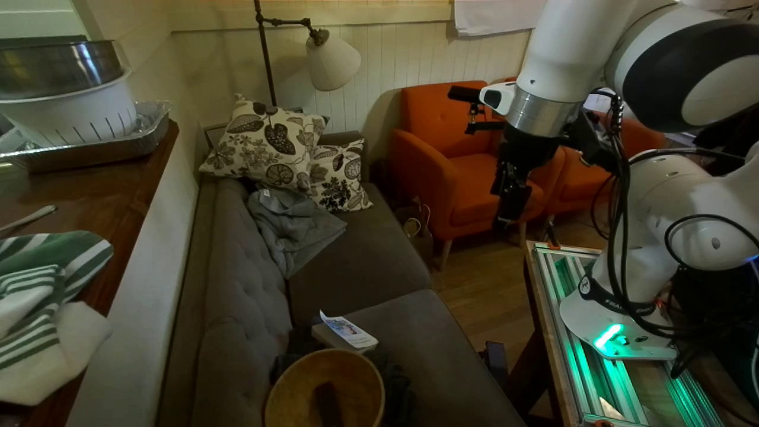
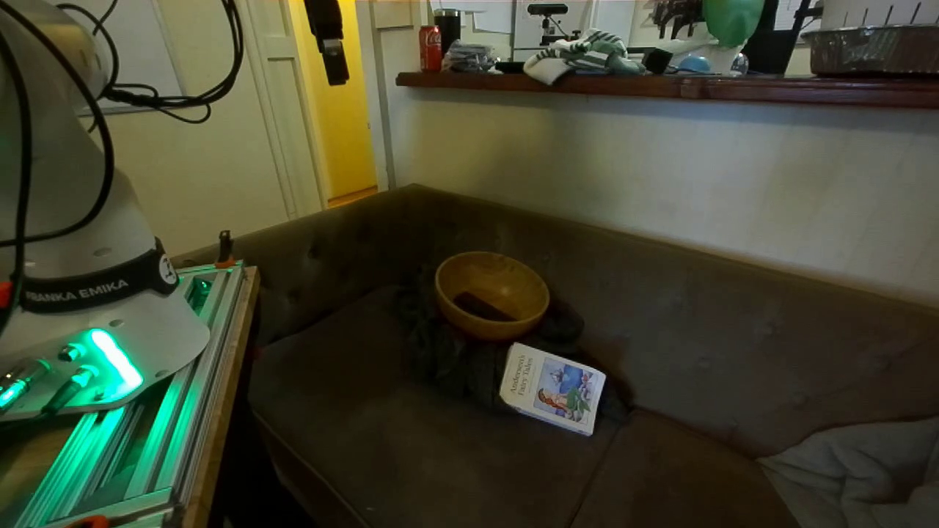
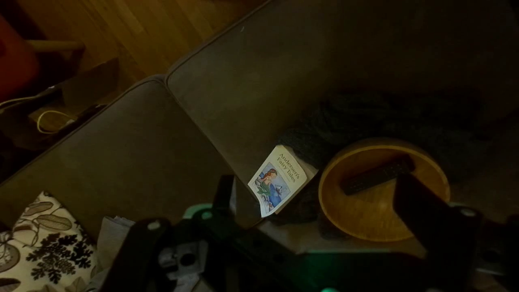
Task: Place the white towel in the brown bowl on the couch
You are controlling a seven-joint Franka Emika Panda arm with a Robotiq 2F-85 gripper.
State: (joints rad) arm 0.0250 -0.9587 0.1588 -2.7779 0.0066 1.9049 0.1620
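Observation:
The brown wooden bowl (image 1: 281, 391) sits on the grey-brown couch (image 1: 362, 255) and shows in both exterior views (image 2: 510, 282). In the wrist view the bowl (image 3: 365, 219) holds a dark remote (image 3: 377, 175). A white towel with green stripes (image 1: 35, 350) lies crumpled on the wooden ledge behind the couch, also in an exterior view (image 2: 579, 55). It is out of the wrist view. My gripper (image 1: 505, 216) hangs high in the air, fingers down, away from both. In the wrist view my gripper (image 3: 314, 182) is open with nothing between its fingers.
A book (image 2: 554, 389) lies beside the bowl on dark cloth (image 2: 455, 359). Patterned pillows (image 1: 273, 139) and a grey blanket (image 1: 296, 225) are at the couch's far end. A lamp (image 1: 332, 59), orange armchair (image 1: 427, 142) and foil tray (image 1: 89, 151) on the ledge stand around.

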